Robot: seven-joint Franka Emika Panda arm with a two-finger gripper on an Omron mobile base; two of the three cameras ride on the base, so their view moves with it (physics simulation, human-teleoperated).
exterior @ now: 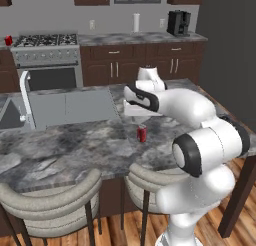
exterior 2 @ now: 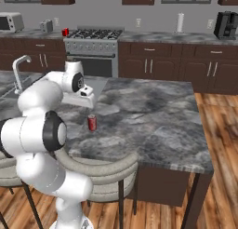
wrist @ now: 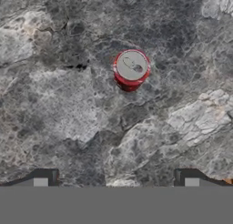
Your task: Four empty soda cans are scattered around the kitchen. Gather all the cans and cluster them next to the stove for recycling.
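One red soda can (exterior: 142,134) (exterior 2: 92,123) stands upright on the grey marble island. In the hand view I look straight down on its silvery top (wrist: 131,69). My gripper (wrist: 117,181) hangs above the island, open, with nothing between its fingertips, and the can lies ahead of them, apart. A second red can (exterior: 8,40) (exterior 2: 65,32) stands on the back counter just left of the stove (exterior: 47,52) (exterior 2: 95,39).
A sink with a white faucet (exterior: 25,97) (exterior 2: 18,65) is set into the island to the left of the arm. Two padded chairs (exterior: 50,200) (exterior 2: 100,170) stand at the island's near edge. Toaster (exterior 2: 46,26), microwave (exterior 2: 10,21) and coffee machine (exterior: 178,22) line the back counter.
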